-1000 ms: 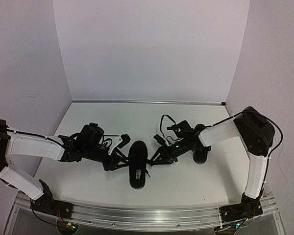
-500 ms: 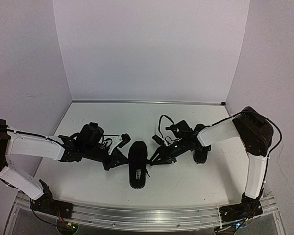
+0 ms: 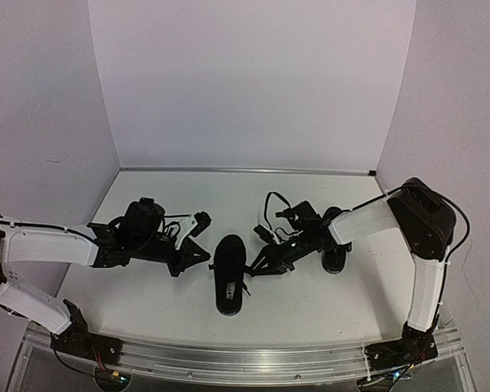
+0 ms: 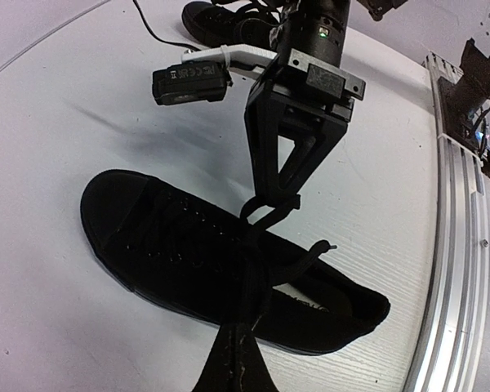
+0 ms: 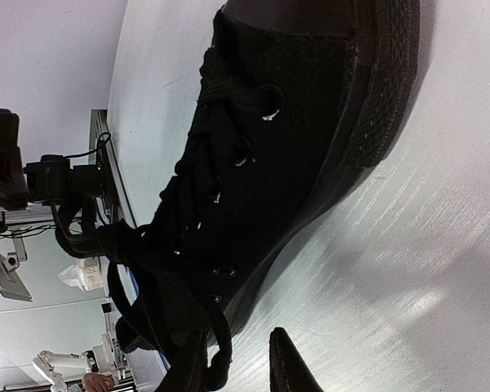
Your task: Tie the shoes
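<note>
- We see the middle shoe (image 3: 230,278) flat on the white table (image 3: 310,304), about midway between the two arms. Its toe points to the far side and its heel to the near edge.
- Its opening faces up, and a small pale label shows inside.
- The left gripper (image 3: 206,256) sits low over the table just left of this shoe, apart from its side. In the left wrist view its jaws look pressed together on a thin lace strand (image 4: 249,287), which runs from the eyelets across the shoe's side to the fingertips.
- The right gripper (image 4: 273,198) reaches in from the right and hangs just above the lacing. Its two fingers stand apart at the tips, and a lace loop (image 4: 267,219) that rises off the shoe lies by one of them.
- A loose lace end (image 4: 317,248) curls up beside that loop — free of both grippers.
- The second shoe (image 3: 336,261) lies to the right, partly under the right arm, well apart from the middle shoe. We cannot tell how its laces lie.
- A metal rail (image 4: 453,245) runs along the near edge of the table.
</note>
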